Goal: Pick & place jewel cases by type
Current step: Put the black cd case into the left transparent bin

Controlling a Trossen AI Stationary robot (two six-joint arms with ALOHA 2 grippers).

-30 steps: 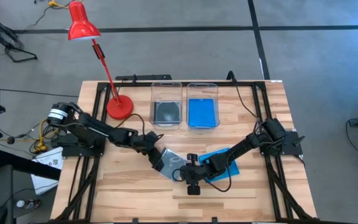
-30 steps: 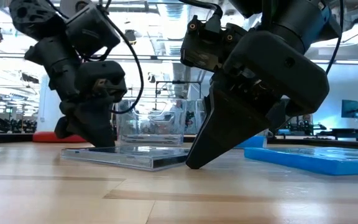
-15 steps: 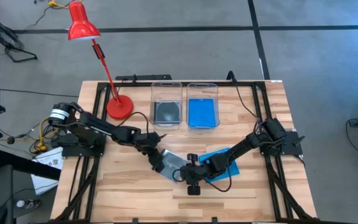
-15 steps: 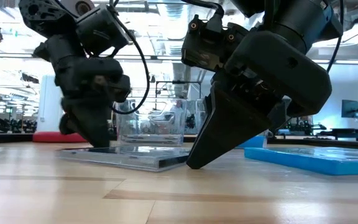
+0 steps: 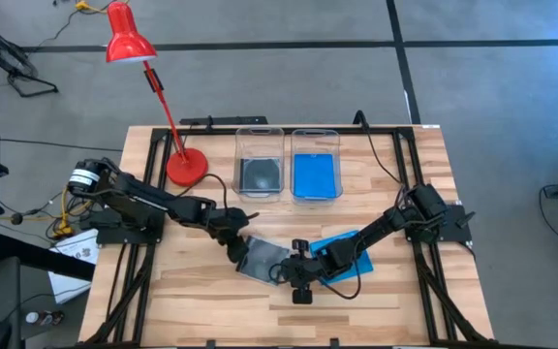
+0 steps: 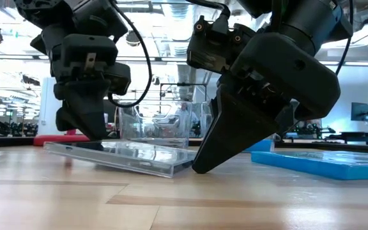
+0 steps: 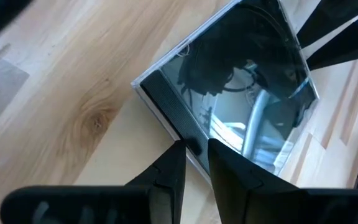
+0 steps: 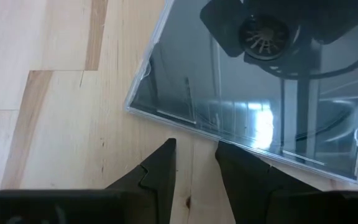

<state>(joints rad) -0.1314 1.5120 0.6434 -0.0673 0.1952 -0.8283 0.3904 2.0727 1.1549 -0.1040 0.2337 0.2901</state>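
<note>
- The clear jewel case (image 5: 263, 260) is a thin square of see-through plastic with a dark tray inside. It sits on the table (image 5: 201, 301) near the front middle, between my two claws.
- My left claw (image 7: 194, 146) is pinched nearly closed on the case's edge. That side is raised off the wood, so the case sits tilted.
- My right claw (image 8: 194, 146) stands slightly parted with nothing between its fingers. Its tips are down on the table just beside the case's opposite edge.
- Only the low view shows the tilt. The clear case (image 6: 120, 155) slopes from my left claw (image 6: 85, 137) down to my right claw (image 6: 200, 167).
- The high view best shows the bins and what lies in them.
- My wrist views show the glossy lid mirroring my own arms, which neither of the other views shows.
- I count two claws and two clear bins.
- I can see four cases. One clear case is in my grip and one dark case lies in the left bin (image 5: 260, 163).
- One blue case lies in the right bin (image 5: 316, 165), and one blue case (image 5: 352, 250) lies on the table under my right arm.
- There is one red lamp (image 5: 129, 44).
</note>
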